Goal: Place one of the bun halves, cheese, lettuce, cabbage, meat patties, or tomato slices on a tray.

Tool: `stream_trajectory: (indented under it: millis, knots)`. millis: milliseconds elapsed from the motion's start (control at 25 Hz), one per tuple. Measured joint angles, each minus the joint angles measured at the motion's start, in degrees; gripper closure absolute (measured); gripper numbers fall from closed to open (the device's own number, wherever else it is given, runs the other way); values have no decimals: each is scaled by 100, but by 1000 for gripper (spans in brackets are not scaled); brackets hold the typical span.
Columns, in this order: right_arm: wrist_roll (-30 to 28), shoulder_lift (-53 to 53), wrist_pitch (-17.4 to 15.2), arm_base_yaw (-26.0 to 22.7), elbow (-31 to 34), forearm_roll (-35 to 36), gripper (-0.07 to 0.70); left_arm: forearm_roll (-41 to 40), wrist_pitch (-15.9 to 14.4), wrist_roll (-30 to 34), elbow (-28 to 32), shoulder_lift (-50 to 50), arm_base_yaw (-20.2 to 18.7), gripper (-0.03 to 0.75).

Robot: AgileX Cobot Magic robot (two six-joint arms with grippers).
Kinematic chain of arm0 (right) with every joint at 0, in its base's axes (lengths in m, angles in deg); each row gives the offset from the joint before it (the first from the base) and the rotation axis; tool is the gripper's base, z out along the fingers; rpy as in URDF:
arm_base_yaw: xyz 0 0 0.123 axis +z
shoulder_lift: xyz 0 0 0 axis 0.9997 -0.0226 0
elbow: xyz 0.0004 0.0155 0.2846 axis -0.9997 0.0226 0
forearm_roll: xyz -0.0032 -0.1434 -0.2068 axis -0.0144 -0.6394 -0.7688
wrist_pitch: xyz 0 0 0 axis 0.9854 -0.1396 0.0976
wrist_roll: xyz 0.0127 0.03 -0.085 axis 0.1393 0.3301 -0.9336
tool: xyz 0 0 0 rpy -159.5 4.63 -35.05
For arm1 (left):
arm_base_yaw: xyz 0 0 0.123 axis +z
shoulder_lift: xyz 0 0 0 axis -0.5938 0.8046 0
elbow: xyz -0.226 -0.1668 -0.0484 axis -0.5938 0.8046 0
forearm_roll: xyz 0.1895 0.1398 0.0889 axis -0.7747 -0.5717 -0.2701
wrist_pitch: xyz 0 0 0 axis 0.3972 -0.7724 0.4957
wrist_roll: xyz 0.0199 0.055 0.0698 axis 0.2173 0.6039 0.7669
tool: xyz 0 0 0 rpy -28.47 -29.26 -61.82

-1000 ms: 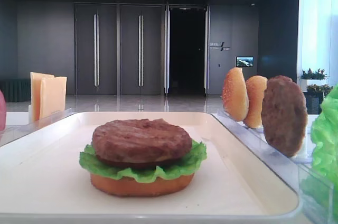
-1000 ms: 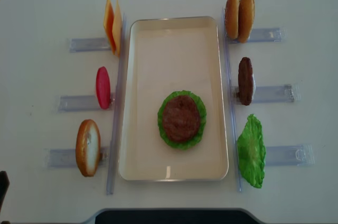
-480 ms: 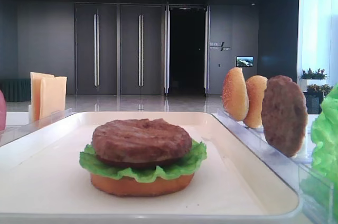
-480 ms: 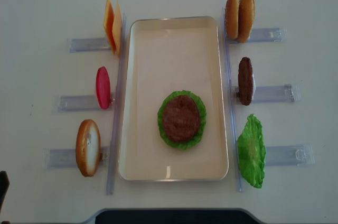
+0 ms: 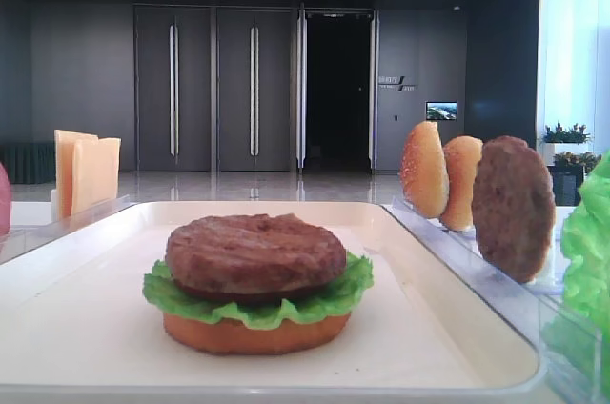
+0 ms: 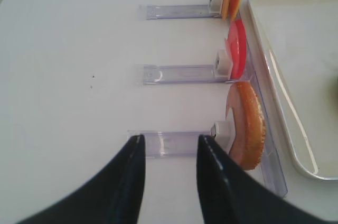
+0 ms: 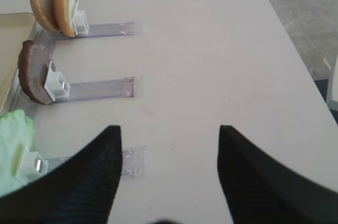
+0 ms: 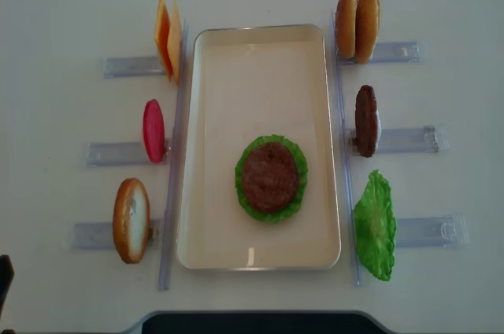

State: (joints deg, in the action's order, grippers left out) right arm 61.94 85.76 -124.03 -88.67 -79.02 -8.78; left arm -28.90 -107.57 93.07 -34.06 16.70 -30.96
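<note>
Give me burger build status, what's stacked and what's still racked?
Done: flat bun half, lettuce and meat patty stacked on the tray. In hand: nothing, both sets of jaws open, empty. Left in the racks: cheese, tomato slice, other buns, second patty, second lettuce.

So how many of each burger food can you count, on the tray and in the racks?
Bun halves: 4, three standing in racks, one under the stack
Meat patties: 2
Lettuce: 2
Cheese: 2
Tomato slices: 1
Total: 11
</note>
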Motion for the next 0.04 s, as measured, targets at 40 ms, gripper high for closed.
stream_trajectory:
  millis: [40]
  knots:
    - [0, 0, 0, 0, 0, 0, 217, 0, 0, -5, 0, 0, 0, 451]
